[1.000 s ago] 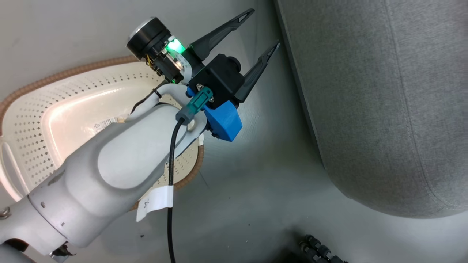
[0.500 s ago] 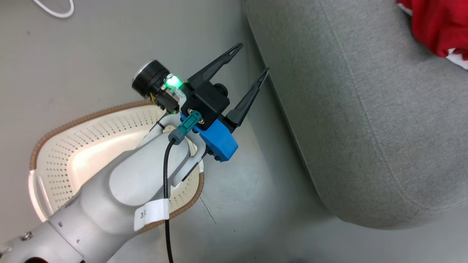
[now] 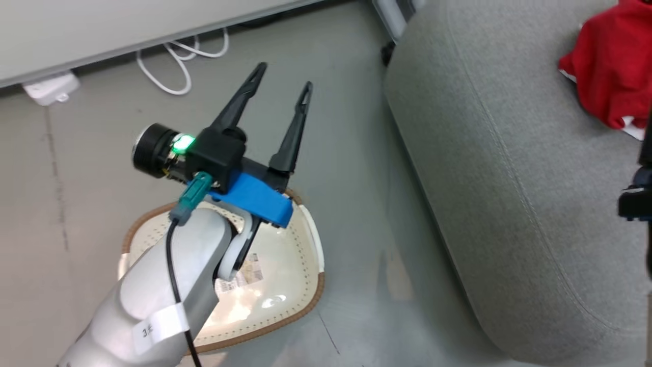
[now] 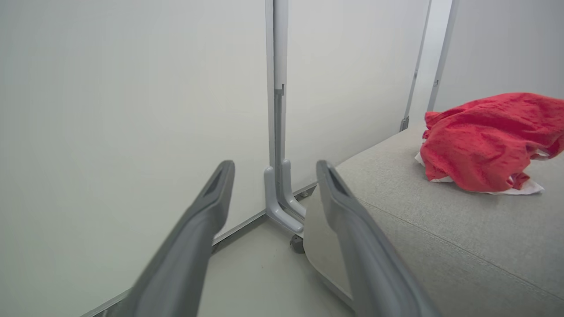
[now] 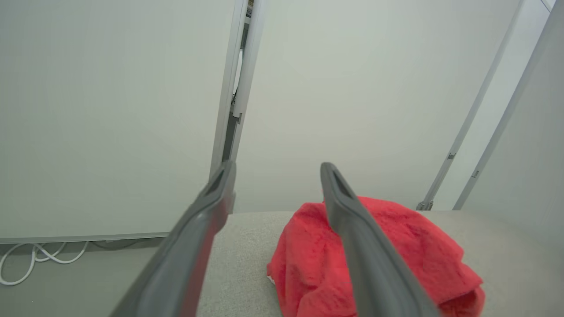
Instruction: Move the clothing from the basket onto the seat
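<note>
Clothing (image 3: 608, 76), bright red and crumpled into a soft, fuzzy heap with a strip of white trim at its lower edge, lies on top of the seat (image 3: 509, 193), well apart from the basket (image 3: 305, 300). The seat is a broad cushion of light grey woven fabric with rounded edges and a stitched seam running along its side. The basket stands on the smooth grey floor (image 3: 367, 153) beside the seat; it is cream-white plastic, a rounded rectangle with rows of small holes in its walls, a brown woven-look rim, a white side handle and a paper label on its glossy bottom.

The left gripper (image 3: 283, 75) hovers over the basket's far rim on a smooth, pale grey forearm. Its two long, dark, tapering fingers are spread wide with nothing between them. A blue plastic block and a small green light sit at its base.

In the right wrist view the right gripper (image 5: 276, 166) also has its fingers spread wide and holds nothing; the red heap lies beyond them on the seat.

White partition panels (image 4: 132, 88) with a grey post stand behind, and a looped white cable (image 3: 178, 66) lies on the floor.
</note>
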